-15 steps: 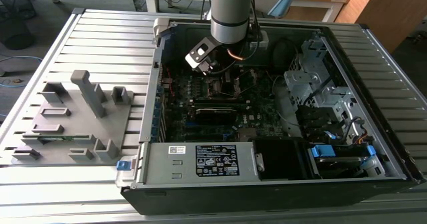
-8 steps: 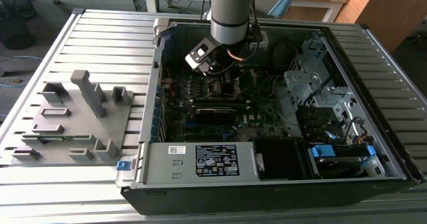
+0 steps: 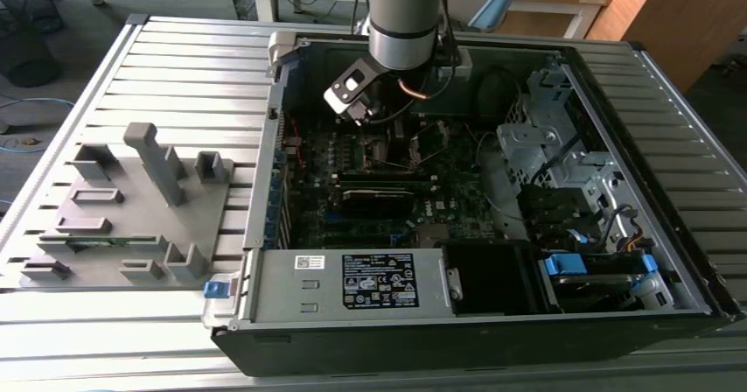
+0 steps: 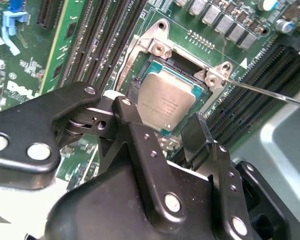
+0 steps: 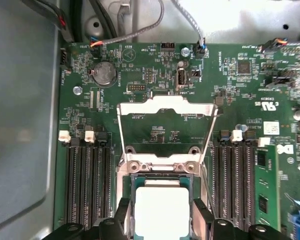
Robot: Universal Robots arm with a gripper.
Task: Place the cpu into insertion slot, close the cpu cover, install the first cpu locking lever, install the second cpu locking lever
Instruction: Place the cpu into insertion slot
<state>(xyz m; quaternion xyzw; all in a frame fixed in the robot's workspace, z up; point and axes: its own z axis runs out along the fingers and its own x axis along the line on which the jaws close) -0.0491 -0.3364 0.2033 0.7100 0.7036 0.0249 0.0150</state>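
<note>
One of four steps looks done: the flat square grey cpu [image 4: 167, 100] sits in the silver-rimmed square insertion slot [image 4: 155, 47], the black claw [image 4: 161, 111], upper middle in the exterior view, spread open astride it, while the silvery hinged cpu cover [image 5: 165, 106] stands raised and the wire locking levers [image 5: 208, 140] look unlatched.

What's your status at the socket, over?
Tool low over the insertion slot. Cpu lying in the slot. Cpu cover hinged open. Nothing in the way.
</note>
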